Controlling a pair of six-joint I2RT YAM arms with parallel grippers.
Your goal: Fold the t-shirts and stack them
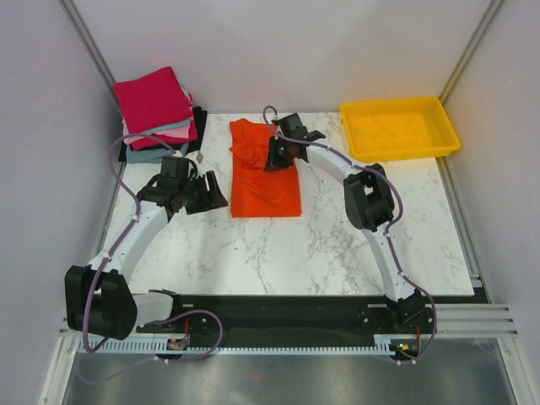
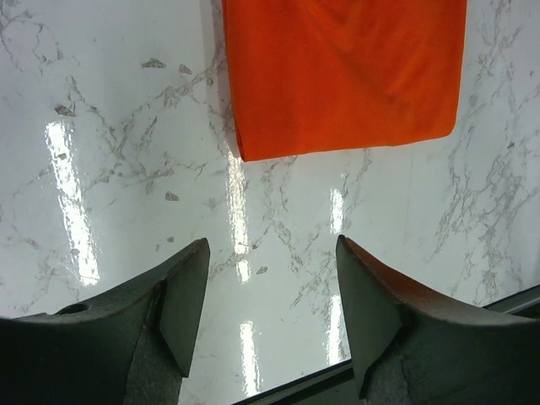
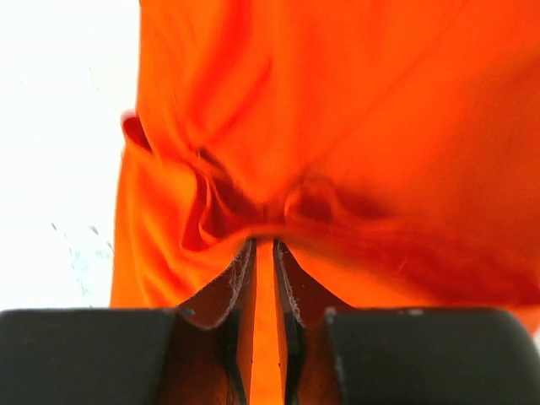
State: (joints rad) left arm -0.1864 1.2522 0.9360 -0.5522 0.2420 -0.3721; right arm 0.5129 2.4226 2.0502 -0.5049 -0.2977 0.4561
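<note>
Orange tee (image 1: 266,187) is pinched by the right gripper (image 3: 263,253); the left gripper (image 2: 272,287) is held open beside it. The fold should be laid over evenly, edges matched.

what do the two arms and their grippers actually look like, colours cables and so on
Both the left arm and right arm have white curved links between chunky black joint housings. A greyish-purple cable trails loosely along each. The left gripper and right gripper are matte black, with two wedge-shaped fingers tapering to narrow tips. No markings are readable.
</note>
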